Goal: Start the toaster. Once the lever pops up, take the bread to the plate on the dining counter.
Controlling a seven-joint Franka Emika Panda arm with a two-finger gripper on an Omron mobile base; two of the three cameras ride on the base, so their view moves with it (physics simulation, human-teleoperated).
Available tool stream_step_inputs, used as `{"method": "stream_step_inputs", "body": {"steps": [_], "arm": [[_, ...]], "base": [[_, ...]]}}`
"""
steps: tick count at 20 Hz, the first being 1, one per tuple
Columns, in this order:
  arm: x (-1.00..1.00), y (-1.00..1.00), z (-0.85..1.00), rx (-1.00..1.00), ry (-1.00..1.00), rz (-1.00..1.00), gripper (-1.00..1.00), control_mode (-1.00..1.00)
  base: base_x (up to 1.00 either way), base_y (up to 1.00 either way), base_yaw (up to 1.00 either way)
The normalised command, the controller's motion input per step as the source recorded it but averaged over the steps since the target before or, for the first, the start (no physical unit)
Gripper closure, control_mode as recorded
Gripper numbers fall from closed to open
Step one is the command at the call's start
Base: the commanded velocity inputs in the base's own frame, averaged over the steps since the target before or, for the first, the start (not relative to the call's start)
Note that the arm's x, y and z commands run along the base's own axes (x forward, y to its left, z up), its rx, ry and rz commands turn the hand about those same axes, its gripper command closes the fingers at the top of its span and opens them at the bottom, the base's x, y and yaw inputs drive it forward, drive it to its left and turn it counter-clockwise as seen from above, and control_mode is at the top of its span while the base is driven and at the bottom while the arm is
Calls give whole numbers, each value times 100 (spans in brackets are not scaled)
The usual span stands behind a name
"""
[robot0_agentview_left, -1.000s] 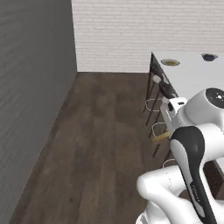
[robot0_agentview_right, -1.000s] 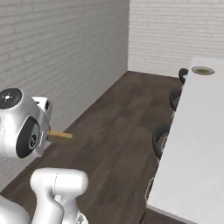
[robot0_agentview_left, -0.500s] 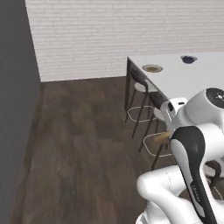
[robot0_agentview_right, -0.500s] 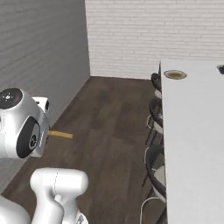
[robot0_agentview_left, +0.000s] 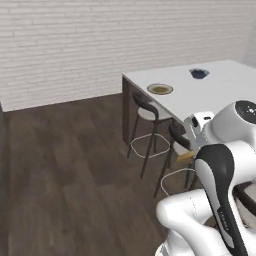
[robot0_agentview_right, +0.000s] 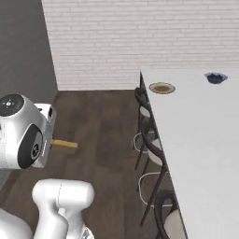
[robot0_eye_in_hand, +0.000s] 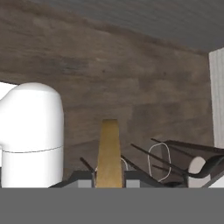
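midway through delivery: the bread, seen edge-on in the hand view, sits clamped between the robot's narrowly set fingers and juts out over the dark wood floor, which suggests the toasting step is done. what is left, judging by the scene, is the carry and the drop: the plate waits bare near the far corner of the white dining table, well apart from the slice, with a small bowl of blue berries further along. dark stools line the table's near side, and a pale brick wall closes the room.
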Motion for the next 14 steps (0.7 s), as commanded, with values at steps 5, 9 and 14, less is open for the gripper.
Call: {"method": "stream_step_inputs", "body": {"steps": [5,9,14], "arm": [[0,0,0,0,0,0,100,100],[0,0,0,0,0,0,100,100],[0,0,0,0,0,0,100,100]], "base": [[95,45,-35],[91,49,-35],[83,52,-36]]}}
